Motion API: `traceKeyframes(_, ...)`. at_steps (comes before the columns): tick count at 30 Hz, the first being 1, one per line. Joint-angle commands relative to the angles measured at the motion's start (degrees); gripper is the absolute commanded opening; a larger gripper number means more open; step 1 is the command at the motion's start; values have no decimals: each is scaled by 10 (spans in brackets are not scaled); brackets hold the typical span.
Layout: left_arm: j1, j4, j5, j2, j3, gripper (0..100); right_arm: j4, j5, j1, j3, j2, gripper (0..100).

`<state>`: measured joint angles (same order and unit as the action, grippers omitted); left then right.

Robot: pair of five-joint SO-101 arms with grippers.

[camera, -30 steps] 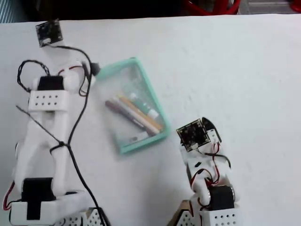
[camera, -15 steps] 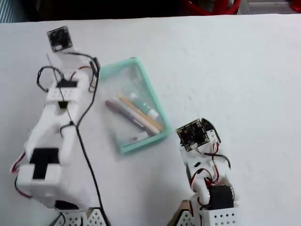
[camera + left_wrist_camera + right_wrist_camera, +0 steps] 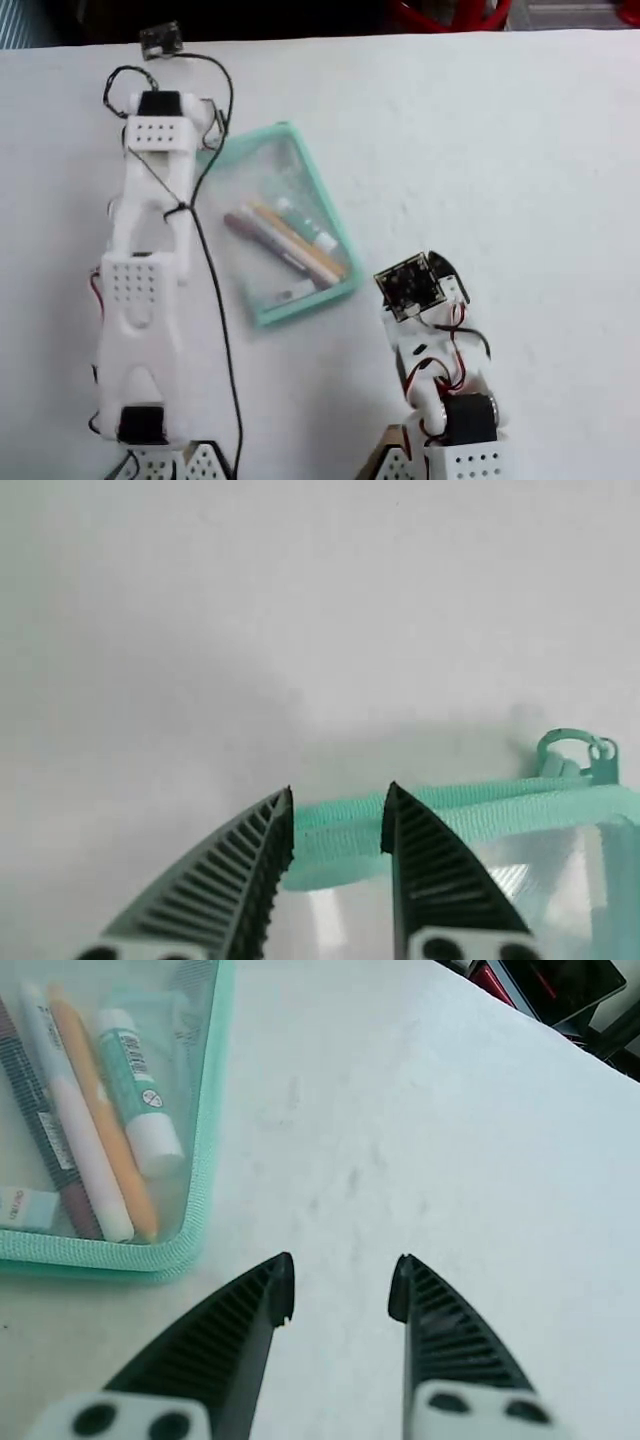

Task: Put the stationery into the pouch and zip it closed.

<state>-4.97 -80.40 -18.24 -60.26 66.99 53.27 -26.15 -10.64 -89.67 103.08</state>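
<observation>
From above, at far left: left arm (image 3: 150, 250) stretched out flat across the white table (image 3: 520, 150), ending at the far left corner of the pouch (image 3: 270, 175). From its own wrist: left gripper (image 3: 338, 792) with jaws apart, straddling the pouch's teal zip band without clamping it. Zip pull (image 3: 565, 752), a small ring, farther along that same band and well clear of the jaws.

In the middle: clear pouch with teal edging, lying flat, long axis slanting from far left to near right. Inside it, stationery (image 3: 290, 245), namely pens, a glue stick and a small eraser, laid along that same axis.

At right: right gripper (image 3: 340, 1260), jaws apart and holding nothing, over bare table just beside the pouch's near right corner, not touching it.

Probably left to do: the zip; open or shut, impossible to tell. Nearer for that job: the left arm, already over the band. Likely needed: a slide along the band to the pull, not a push forward.

Left wrist view: the gap between jaws and pull. High view: the pouch's whole slant and both arms' places around it.
</observation>
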Motion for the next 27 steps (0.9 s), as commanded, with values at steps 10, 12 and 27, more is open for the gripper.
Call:
traceKeyframes(10,35,-115,40,-128,285,155,-12,-4,-2,4,1,159)
traceKeyframes(12,19,-58,27,-126,282,155,-12,-4,-2,4,1,159)
traceKeyframes(27,38,-60,79,-137,200,155,-12,-5,-2,4,1,159)
